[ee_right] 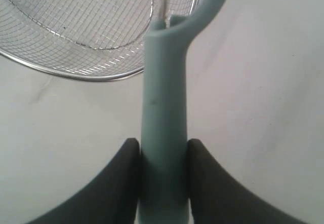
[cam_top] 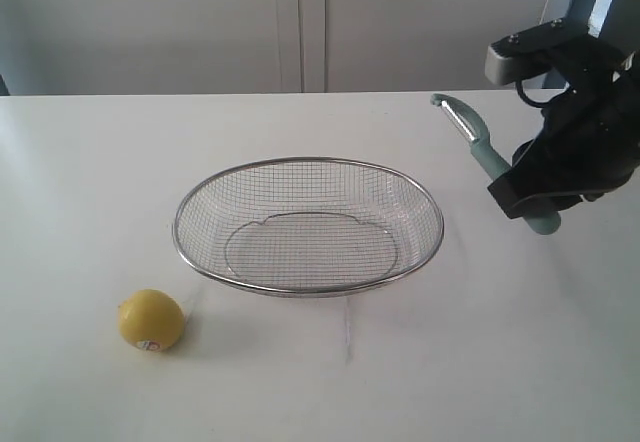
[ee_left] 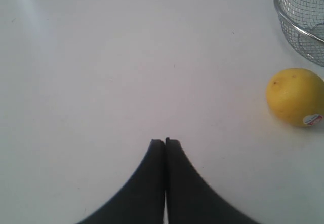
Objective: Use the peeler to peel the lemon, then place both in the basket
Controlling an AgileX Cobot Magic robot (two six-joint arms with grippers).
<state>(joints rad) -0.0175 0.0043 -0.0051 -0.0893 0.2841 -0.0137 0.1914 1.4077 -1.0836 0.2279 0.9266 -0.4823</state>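
The yellow lemon with its small sticker rests on the white table, front left of the wire basket. In the left wrist view the lemon lies off to the side of my left gripper, whose fingers are pressed together with nothing between them. My right gripper hovers right of the basket, shut on the pale teal handle of the peeler; the metal blade head points up and back. The right wrist view shows the peeler clamped between both fingers of the right gripper, with the basket beyond.
The basket holds nothing and sits mid-table. A pale wall with a panel seam runs behind the table. The left arm does not show in the exterior view.
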